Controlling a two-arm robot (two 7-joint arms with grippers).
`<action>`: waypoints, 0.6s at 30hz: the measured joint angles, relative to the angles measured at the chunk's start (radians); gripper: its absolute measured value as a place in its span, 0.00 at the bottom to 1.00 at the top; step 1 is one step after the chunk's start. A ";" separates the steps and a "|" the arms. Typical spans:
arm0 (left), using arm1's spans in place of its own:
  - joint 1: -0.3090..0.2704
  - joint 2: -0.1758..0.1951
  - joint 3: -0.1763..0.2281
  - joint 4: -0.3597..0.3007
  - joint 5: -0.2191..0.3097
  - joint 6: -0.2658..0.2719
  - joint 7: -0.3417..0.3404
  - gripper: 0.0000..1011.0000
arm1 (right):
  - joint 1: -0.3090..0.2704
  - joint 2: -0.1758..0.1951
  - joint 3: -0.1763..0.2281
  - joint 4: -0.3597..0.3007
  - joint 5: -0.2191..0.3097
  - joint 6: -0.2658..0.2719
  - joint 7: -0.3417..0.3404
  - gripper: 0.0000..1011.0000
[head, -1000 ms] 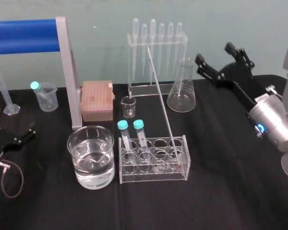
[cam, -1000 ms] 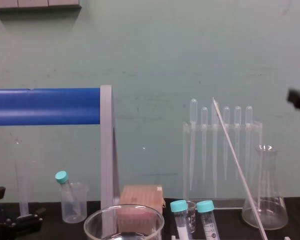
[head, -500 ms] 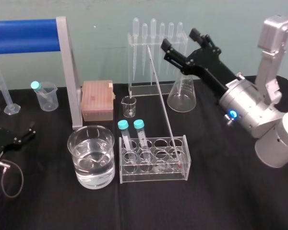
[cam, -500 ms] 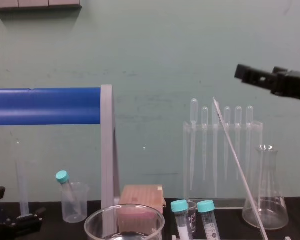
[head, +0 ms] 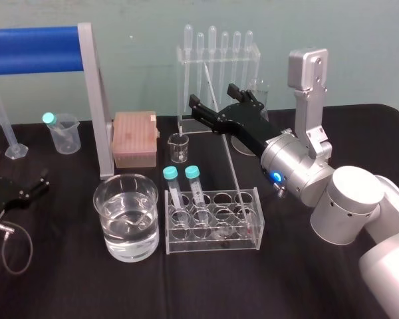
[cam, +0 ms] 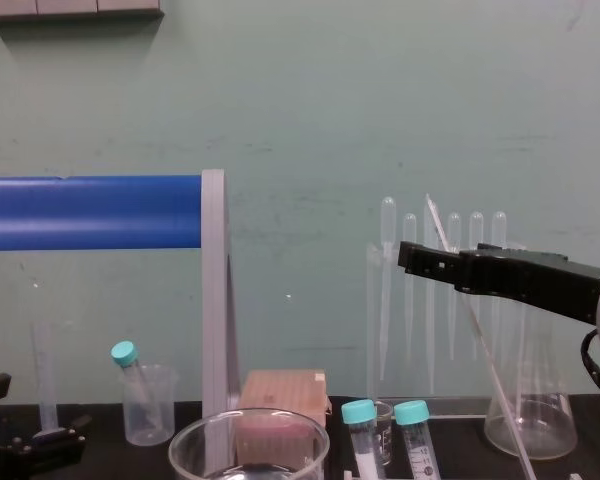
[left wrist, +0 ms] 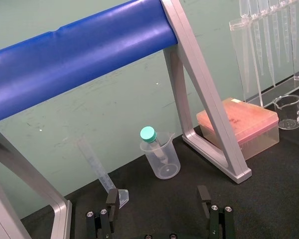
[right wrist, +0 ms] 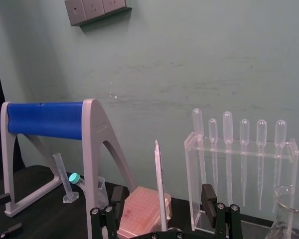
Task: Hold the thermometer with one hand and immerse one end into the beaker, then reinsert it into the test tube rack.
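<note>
The black table (head: 206, 286) shows bare surface in front of the test tube rack (head: 213, 247) and to its right, below the right arm. On the left, the beaker (head: 103, 199), part full of clear liquid, stands just beside the rack. Count: one thermometer (head: 230, 163), two teal-capped tubes (head: 193, 174) in the rack, six pipettes (head: 212, 40) in the rear stand. The thermometer stands with its lower end in a right-hand well of the rack. Its long axis is tilted, with the top leaning back and to the robot's left, toward the pipettes. The right tool (head: 210, 93) reaches in from the right at the thermometer's upper part, fingers apart, one on each side of the rod. Contact cannot be told. The left tool (left wrist: 157, 199) rests low at the table's left edge, fingers apart.
</note>
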 joint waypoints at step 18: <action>0.000 0.000 0.000 0.000 0.000 0.000 0.000 1.00 | 0.005 -0.033 0.031 0.027 -0.027 0.041 0.036 0.99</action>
